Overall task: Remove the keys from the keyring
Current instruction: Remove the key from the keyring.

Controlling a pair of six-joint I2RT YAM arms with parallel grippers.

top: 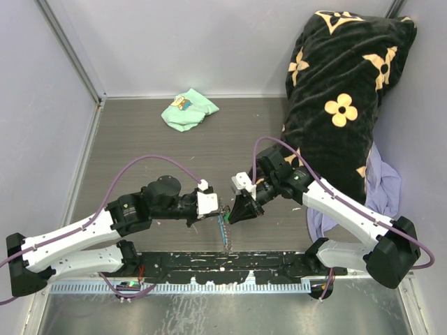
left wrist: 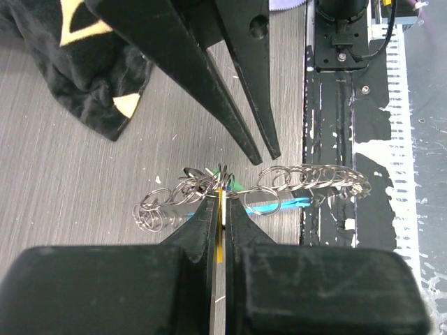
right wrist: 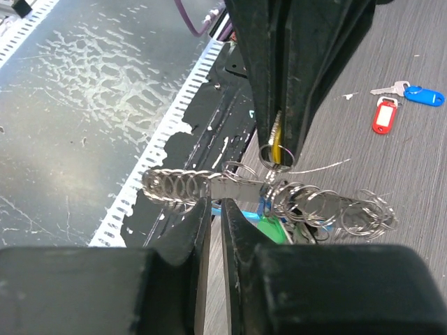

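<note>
The keyring (left wrist: pixel 307 178), a chain of silvery rings with a sky-blue fob (left wrist: pixel 288 204), hangs between both grippers high above the table's near edge. My left gripper (left wrist: pixel 221 199) is shut on a yellow-tagged key (left wrist: pixel 221 234) joined to the rings. A green tag (right wrist: pixel 276 227) hangs among them. My right gripper (right wrist: pixel 217 204) points its tips at the chain's flat metal piece (right wrist: pixel 237 187), its jaws a narrow gap apart with nothing between them. A red-tagged key (right wrist: pixel 384 115) and a blue-tagged key (right wrist: pixel 422 95) lie loose on the table. From above, the left gripper (top: pixel 221 208) and the right gripper (top: pixel 234 211) almost meet.
A mint-green cloth (top: pixel 188 109) lies at the back of the table. A big black flowered cushion (top: pixel 342 98) and a lilac cloth (top: pixel 384 188) fill the right side. A black paint-flecked rail (top: pixel 230 265) runs along the near edge.
</note>
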